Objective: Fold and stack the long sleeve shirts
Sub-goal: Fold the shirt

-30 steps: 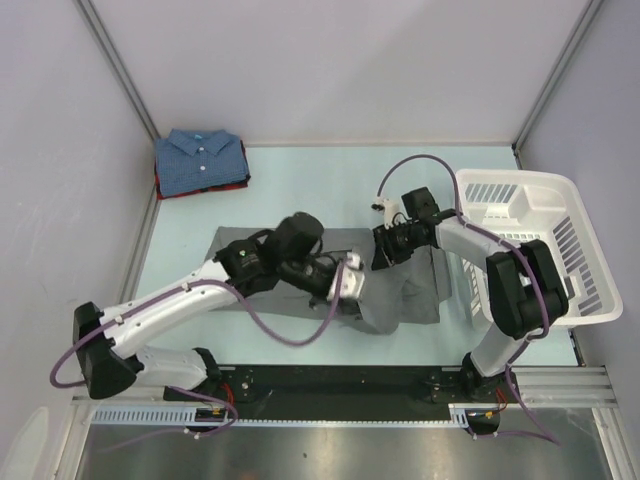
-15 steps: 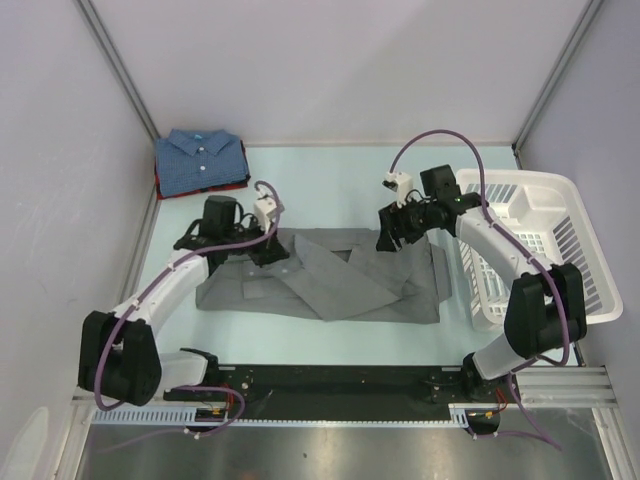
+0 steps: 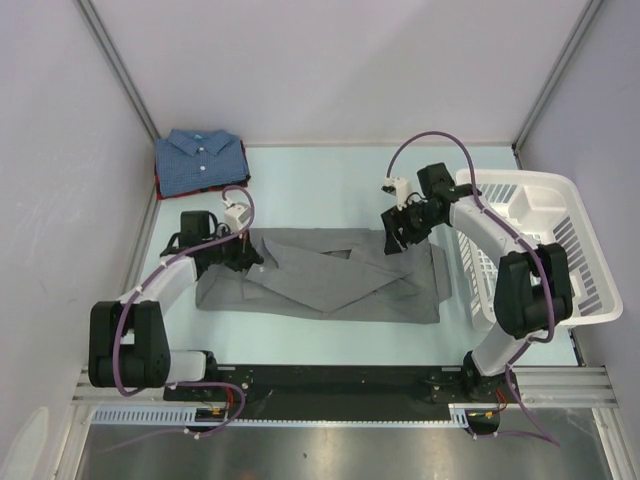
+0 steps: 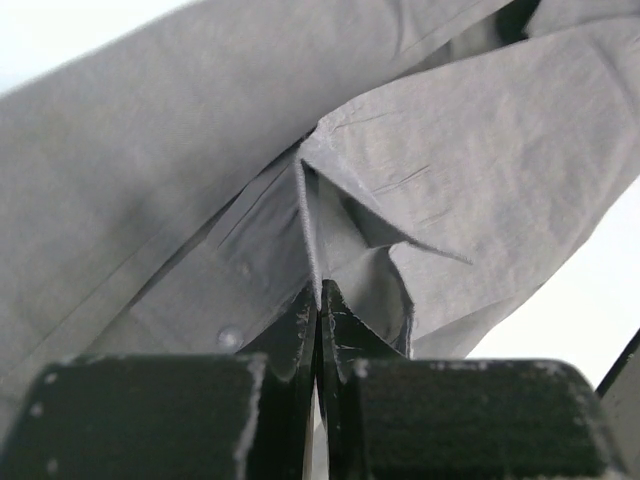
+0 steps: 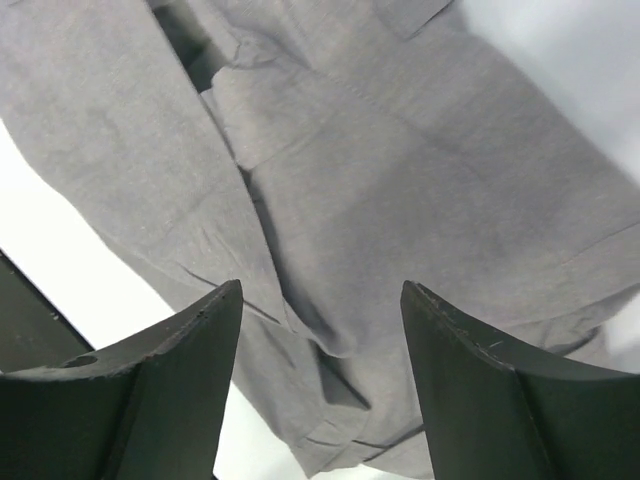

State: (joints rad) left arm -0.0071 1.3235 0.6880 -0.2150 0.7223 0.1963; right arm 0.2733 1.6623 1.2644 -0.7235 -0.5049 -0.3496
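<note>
A plain mid-grey shirt (image 3: 330, 285) lies spread across the table's middle, its sleeves folded over its body. My left gripper (image 3: 243, 255) is shut on the grey shirt's left edge; in the left wrist view its jaws pinch a cloth edge (image 4: 318, 290). My right gripper (image 3: 397, 232) is open and empty, just above the shirt's upper right corner; the right wrist view shows grey cloth (image 5: 400, 180) between its fingers (image 5: 190, 350). A folded blue dotted shirt (image 3: 200, 160) lies at the back left on a dark red one (image 3: 160, 188).
A white slatted basket (image 3: 530, 250) stands at the right edge, close to my right arm. Grey walls and metal posts close in the back and sides. The arms' base rail runs along the near edge.
My left gripper has pulled back from the shirt's middle to its left edge, drawing the cloth flat. My right gripper has shifted slightly back at the upper right corner.
</note>
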